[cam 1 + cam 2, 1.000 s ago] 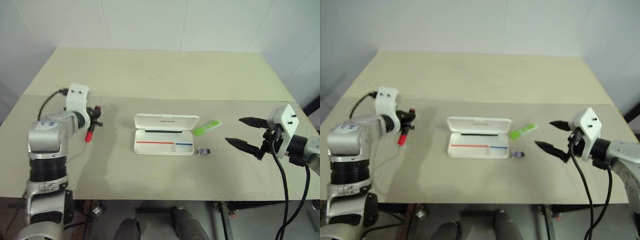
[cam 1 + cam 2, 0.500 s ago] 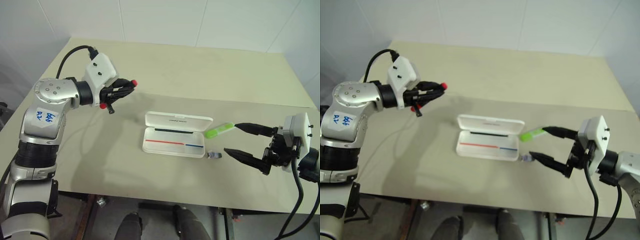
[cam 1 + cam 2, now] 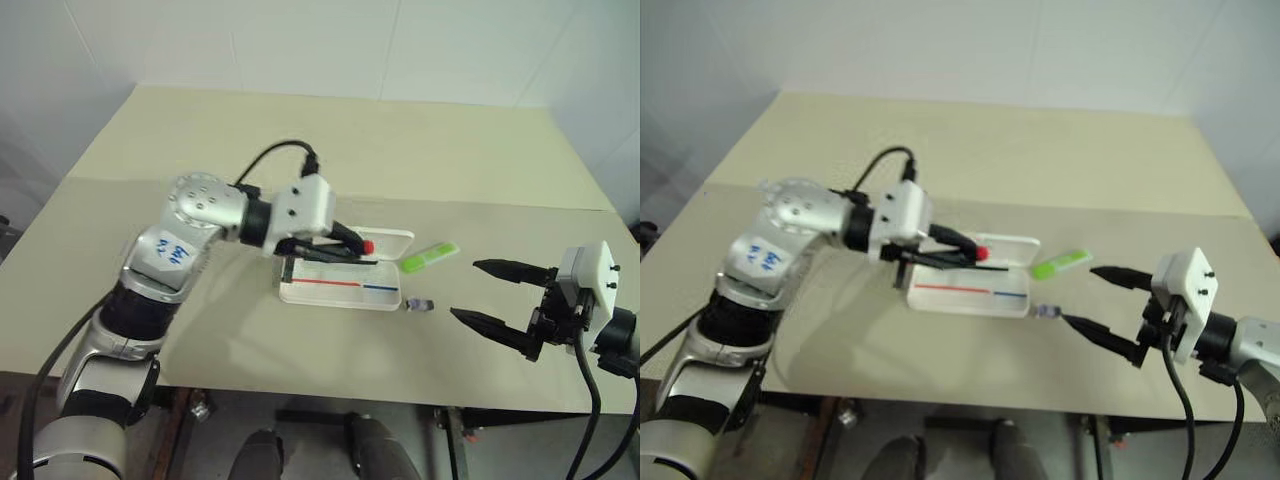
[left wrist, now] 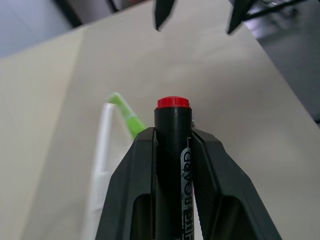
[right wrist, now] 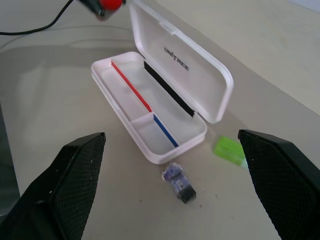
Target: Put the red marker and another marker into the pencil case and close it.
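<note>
Setting: beige desk (image 3: 200, 140) against white walls.
Pencil case (image 3: 342, 290): lid swung up, tray bare apart from red and blue dividers, ready for loading.
Left gripper (image 3: 352, 240): clamped on the red marker (image 3: 366, 246), poised above the tray, likely for a drop-in.
Green highlighter (image 3: 430, 257): flat on the desk just beside the lid.
Right gripper (image 3: 500, 297): spread wide, empty, aimed toward the small purple-grey object, presumably for the next pick.
Small purple-grey object (image 3: 420, 304): beside the tray corner.
</note>
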### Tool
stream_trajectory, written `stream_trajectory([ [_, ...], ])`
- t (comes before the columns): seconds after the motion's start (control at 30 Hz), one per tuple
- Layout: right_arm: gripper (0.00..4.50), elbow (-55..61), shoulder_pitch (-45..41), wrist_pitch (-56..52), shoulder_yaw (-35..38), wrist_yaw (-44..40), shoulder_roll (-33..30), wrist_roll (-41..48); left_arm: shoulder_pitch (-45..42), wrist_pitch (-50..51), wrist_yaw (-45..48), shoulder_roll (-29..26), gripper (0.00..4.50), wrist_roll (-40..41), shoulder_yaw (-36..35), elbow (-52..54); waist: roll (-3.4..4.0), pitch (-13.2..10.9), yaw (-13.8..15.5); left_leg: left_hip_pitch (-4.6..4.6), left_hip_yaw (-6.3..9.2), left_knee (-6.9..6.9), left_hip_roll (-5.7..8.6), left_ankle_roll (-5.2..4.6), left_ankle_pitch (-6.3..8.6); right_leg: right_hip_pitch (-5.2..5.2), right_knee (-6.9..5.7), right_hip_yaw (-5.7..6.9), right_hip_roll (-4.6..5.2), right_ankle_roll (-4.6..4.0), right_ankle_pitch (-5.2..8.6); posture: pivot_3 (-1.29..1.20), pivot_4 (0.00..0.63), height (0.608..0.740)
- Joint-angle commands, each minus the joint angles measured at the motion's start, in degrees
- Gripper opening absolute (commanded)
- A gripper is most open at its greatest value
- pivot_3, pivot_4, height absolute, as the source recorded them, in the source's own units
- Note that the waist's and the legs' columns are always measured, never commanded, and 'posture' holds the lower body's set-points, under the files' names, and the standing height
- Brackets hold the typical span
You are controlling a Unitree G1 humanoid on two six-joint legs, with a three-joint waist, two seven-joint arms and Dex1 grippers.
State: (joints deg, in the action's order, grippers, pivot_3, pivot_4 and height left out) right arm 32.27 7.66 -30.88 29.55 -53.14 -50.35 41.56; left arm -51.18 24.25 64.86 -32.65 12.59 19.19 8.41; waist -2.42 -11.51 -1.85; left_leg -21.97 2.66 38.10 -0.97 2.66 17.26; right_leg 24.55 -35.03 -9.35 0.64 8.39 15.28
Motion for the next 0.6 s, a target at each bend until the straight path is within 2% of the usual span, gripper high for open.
stream_trajectory([
  [0.03, 4.50, 3.1, 1.0, 1.1, 3.2, 1.3, 0.7, 0.3, 0.2, -1.0, -2.0, 1.9, 0.62, -2.9, 2.1, -0.3, 0.00, 0.0, 0.0, 0.00, 0.00, 0.00, -0.01, 0.00, 0.00, 0.00, -0.01, 0.00, -0.01, 0.00, 0.00, 0.00, 0.150, 0.740],
  [0.3, 4.50, 5.7, 3.9, 0.7, 5.4, 2.8, 1.6, 1.7, -0.1, -6.4, -8.8, 6.0, 0.62, -14.8, 7.5, -10.5, 0.00, 0.0, 0.1, 0.00, 0.00, 0.05, 0.03, -0.03, -0.01, -0.05, 0.00, -0.09, -0.01, 0.07, -0.04, 0.00, 0.150, 0.740],
  [0.6, 4.50, 6.8, 5.1, 0.7, 5.2, 5.5, 2.7, 1.5, 0.8, -10.3, -10.0, 7.3, 0.62, -19.5, 8.1, -14.2, 0.00, 0.0, 0.3, -0.01, -0.02, 0.03, 0.03, -0.04, 0.00, -0.03, 0.00, -0.13, -0.01, 0.08, -0.05, 0.00, 0.150, 0.740],
])
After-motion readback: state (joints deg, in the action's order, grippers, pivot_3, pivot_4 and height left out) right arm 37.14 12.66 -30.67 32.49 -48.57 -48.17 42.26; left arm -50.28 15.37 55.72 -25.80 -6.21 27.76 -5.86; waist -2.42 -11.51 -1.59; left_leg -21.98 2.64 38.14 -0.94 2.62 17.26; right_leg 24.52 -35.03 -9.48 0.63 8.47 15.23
